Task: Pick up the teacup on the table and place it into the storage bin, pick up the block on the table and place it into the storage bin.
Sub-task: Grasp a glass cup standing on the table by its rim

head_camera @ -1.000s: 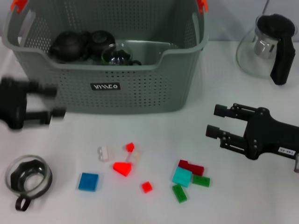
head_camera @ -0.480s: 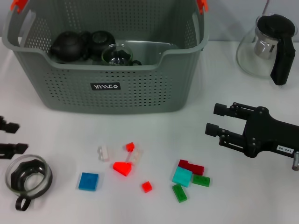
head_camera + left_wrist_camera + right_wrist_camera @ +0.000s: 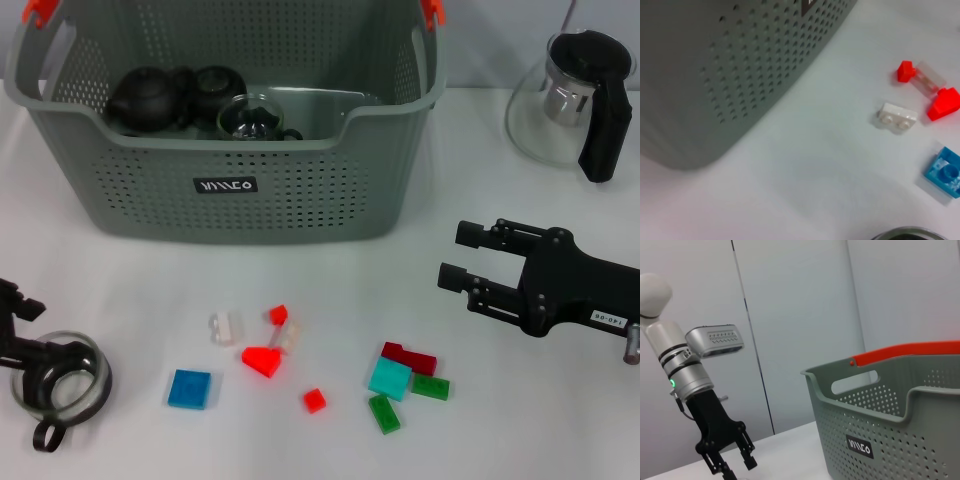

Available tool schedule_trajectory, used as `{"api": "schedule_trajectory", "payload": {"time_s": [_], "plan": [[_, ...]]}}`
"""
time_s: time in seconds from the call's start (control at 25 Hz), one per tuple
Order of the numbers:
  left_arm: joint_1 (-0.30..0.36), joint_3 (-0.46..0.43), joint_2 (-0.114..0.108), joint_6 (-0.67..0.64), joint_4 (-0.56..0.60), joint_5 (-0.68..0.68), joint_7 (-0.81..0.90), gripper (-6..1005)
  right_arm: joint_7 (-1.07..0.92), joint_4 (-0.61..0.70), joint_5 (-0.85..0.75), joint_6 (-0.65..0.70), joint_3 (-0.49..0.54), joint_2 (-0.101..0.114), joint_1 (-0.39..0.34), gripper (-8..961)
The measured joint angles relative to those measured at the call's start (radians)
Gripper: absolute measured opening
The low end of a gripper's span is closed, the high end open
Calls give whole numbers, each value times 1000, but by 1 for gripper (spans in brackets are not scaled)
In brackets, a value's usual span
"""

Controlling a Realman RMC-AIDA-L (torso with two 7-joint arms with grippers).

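The teacup (image 3: 60, 385) is being shown on the tabletop (image 3: 330, 290), in front of the storage bin's (image 3: 230, 150) left corner. The left pincer (image 3: 35, 330) is being held spread directly above the cup, one finger crossing its rim, neither finger seen pressing the glass. The cup's handle is being pointed away from the bin. The right pincer (image 3: 452, 257) is being held spread beyond the bin's right corner, well apart from the cup; the left arm is judged nearer. The blocks (image 3: 262, 360) are being left scattered in front of the bin.
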State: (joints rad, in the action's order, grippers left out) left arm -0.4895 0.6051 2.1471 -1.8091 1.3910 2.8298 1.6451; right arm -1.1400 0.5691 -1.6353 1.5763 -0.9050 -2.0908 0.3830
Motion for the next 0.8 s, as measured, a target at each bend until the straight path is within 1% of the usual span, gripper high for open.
{"api": "schedule_trajectory", "payload": {"time_s": [0.04, 0.12, 0.24, 0.44, 0.8], "plan": [[0, 0, 0, 0, 0, 0, 0, 535, 0, 0, 0, 0, 0, 0, 0, 626], [0, 19, 9, 21, -3, 11, 8, 531, 0, 0, 0, 0, 0, 0, 0, 626], [1, 64, 17, 55, -18, 23, 26, 526, 0, 0, 0, 0, 0, 0, 0, 626], [4, 116, 10, 93, -64, 25, 56, 518, 0, 0, 0, 1, 0, 0, 0, 626], [8, 136, 7, 137, -98, 26, 70, 502, 0, 0, 0, 1, 0, 1, 0, 626]]}}
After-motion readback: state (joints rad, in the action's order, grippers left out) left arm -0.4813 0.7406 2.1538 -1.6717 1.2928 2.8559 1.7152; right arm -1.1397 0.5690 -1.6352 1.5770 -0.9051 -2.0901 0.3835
